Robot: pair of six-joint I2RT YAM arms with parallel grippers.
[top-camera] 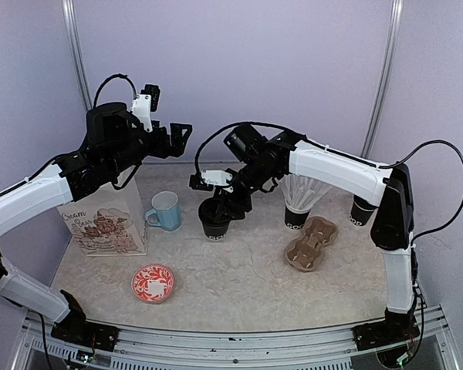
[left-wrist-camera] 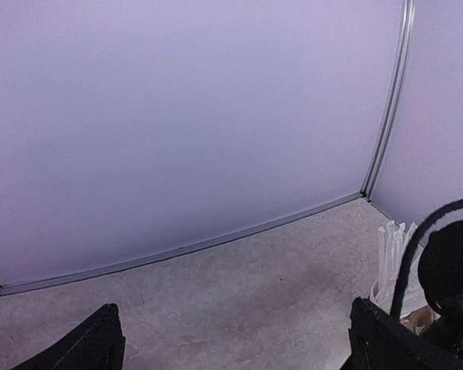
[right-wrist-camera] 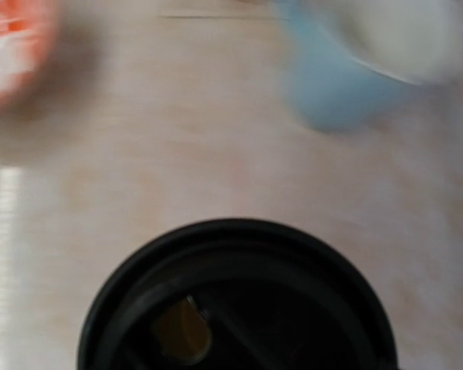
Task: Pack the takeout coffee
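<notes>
Half the lid (right-wrist-camera: 235, 297) shows, blurred — left tool (left-wrist-camera: 233, 345) apart; right tool (top-camera: 218, 202) — cannot tell.

Right wrist view: the black lid (right-wrist-camera: 235, 301) is cut off by the bottom edge. The blue mug (right-wrist-camera: 347, 85) and red dish (right-wrist-camera: 8, 46) are blurred. Top view: the right hand (top-camera: 224, 203) hides the top of the cup (top-camera: 215, 226); contact cannot be determined.

Takeout coffee (top-camera: 215, 226) sits mid-frame, mug (top-camera: 164, 210) just left of it, box (top-camera: 104, 223) further left. Straw cup (top-camera: 297, 216) on the rt w/ carrier (top-camera: 311, 243) right below it. Saucer (top-camera: 153, 282) lower left.
</notes>
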